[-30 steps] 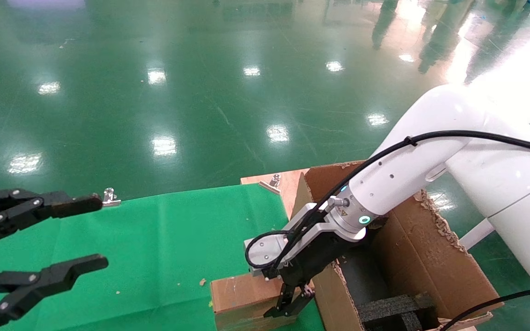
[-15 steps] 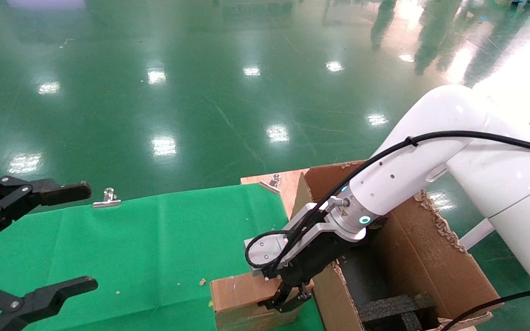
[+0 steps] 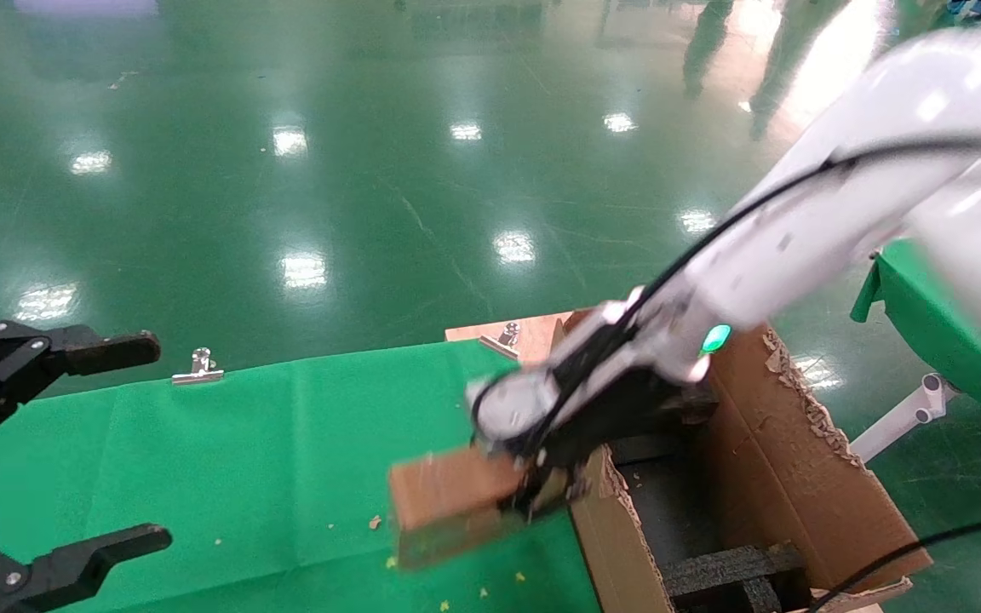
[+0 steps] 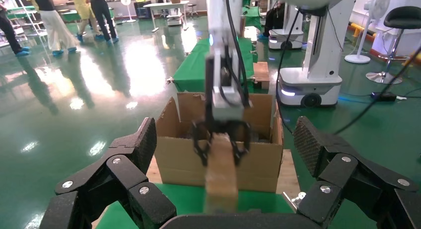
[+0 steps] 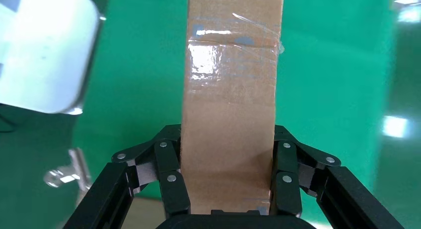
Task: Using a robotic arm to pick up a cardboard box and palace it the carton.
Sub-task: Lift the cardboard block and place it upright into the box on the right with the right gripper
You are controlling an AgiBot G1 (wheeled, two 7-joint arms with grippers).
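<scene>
The white robotic arm [image 3: 797, 230] reaches down from the right. Its black right gripper [image 3: 542, 494] is shut on one end of the small brown cardboard box [image 3: 448, 494]. The box hangs, tilted, a little above the green cloth [image 3: 286, 443], just left of the carton's near wall. In the right wrist view the taped box [image 5: 231, 90] sits between both fingers [image 5: 169, 164]. The large carton [image 3: 797, 477] stands open at the right, with black foam [image 3: 729, 566] inside. The left wrist view shows the box [image 4: 221, 169] in front of the carton [image 4: 178, 159]. My left gripper [image 3: 154, 443] is open and empty at the far left.
A metal clip [image 3: 198, 366] holds the cloth's far edge, and another [image 3: 503, 336] sits on the wooden board [image 3: 542, 336] by the carton. A second green table [image 3: 925, 332] stands at the right. Cardboard crumbs lie on the cloth.
The right gripper has closed on the cardboard box and lifted it off the cloth, the arm swinging upward. The left gripper has opened wider.
</scene>
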